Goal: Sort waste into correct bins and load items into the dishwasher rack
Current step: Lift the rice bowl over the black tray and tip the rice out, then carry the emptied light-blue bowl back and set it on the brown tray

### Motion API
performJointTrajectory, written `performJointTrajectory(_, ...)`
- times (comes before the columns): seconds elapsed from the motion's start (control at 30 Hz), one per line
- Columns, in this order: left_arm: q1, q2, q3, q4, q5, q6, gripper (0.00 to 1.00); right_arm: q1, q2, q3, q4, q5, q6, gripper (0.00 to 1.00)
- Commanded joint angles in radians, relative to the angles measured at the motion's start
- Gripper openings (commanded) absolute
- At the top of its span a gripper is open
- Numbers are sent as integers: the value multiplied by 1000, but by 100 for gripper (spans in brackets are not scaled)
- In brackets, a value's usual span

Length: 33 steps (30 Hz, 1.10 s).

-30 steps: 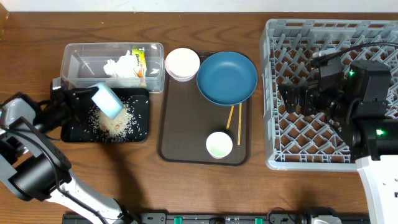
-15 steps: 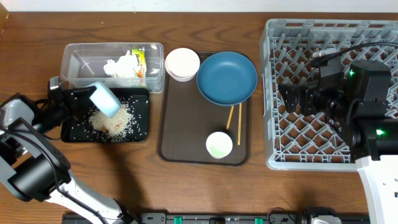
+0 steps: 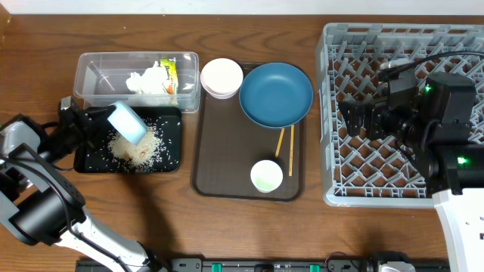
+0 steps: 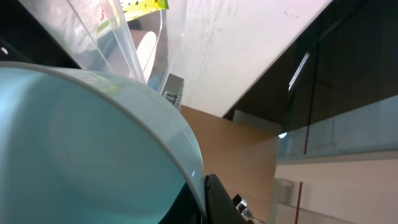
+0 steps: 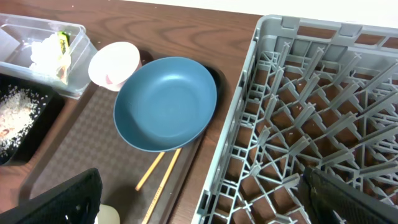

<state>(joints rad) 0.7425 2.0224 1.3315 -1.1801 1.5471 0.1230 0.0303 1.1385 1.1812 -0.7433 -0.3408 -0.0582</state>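
Observation:
My left gripper (image 3: 97,121) is shut on the rim of the small light blue bowl (image 3: 128,123) and holds it tilted over the black tray (image 3: 171,155), which holds rice grains (image 3: 136,147). In the left wrist view the bowl (image 4: 74,155) fills the lower left of the frame against my finger (image 4: 208,199). The clear tub (image 3: 98,72) holds white tissue (image 3: 145,81) and the yellow-green wrapper (image 3: 169,73). The pink bowl (image 3: 221,77), dark blue bowl (image 3: 276,94), chopsticks (image 3: 290,147) and white cup (image 3: 266,176) sit on the brown tray (image 3: 227,151). My right gripper (image 3: 355,121) is open and empty over the grey rack (image 3: 336,174).
The right wrist view shows the dark blue bowl (image 5: 165,102), pink bowl (image 5: 114,62), chopsticks (image 5: 158,171) and the rack's left wall (image 5: 236,137). The rack holds no dishes. Bare wooden table lies in front of the trays.
The light blue bowl has shifted very slightly left over the black tray. The right arm has not moved.

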Motion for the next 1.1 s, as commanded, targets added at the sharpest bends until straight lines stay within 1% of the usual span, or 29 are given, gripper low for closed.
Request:
performJointTrajectory(0.0,3,-38,-2,-45,25,2,6,-3,1,19,-5,-8,13,99)
performJointTrajectory(0.1,3,-54,-2,-48,13,75,6,-3,1,19,-8,-8,13,99)
performJointTrajectory(0.17,2,-63,-2,-66,-11,77,6,-3,1,19,-8,-8,13,99)
performJointTrajectory(0.23,-8,-82,-2,-107,-17,133,6,-3,1,19,-8,-8,13,99)
performJointTrajectory(0.3,-30,-116,-2,-176,-23,216,6,-3,1,19,-8,-8,13,99)
performJointTrajectory(0.37,-69,-173,-2,-266,-45,307,6,-3,1,19,-7,-8,13,99)
performJointTrajectory(0.43,-117,-238,-2,-319,-76,389,6,-3,1,19,-8,-8,13,99)
performJointTrajectory(0.5,-182,-314,-2,-317,-142,405,6,-3,1,19,-8,-8,13,99)
performJointTrajectory(0.57,-256,-385,-2,-277,-233,402,6,-3,1,19,-8,-8,13,99)
performJointTrajectory(0.63,-335,-441,-2,-204,-371,330,6,-3,1,19,-8,-8,13,99)
performJointTrajectory(0.7,-416,-477,-2,-128,-538,193,6,-3,1,19,-8,-8,13,99)
performJointTrajectory(0.73,-473,-492,-2,-84,-645,117,6,-3,1,19,-8,-8,13,99)
performJointTrajectory(0.83,-623,-504,-2,-1,-865,-13,6,-3,1,19,-9,-8,13,99)
performJointTrajectory(0.97,-828,-489,-2,90,-1106,-123,6,-3,1,19,-9,-8,13,99)
performJointTrajectory(1.07,-958,-472,-2,146,-1203,-178,6,-3,1,19,-10,-8,13,99)
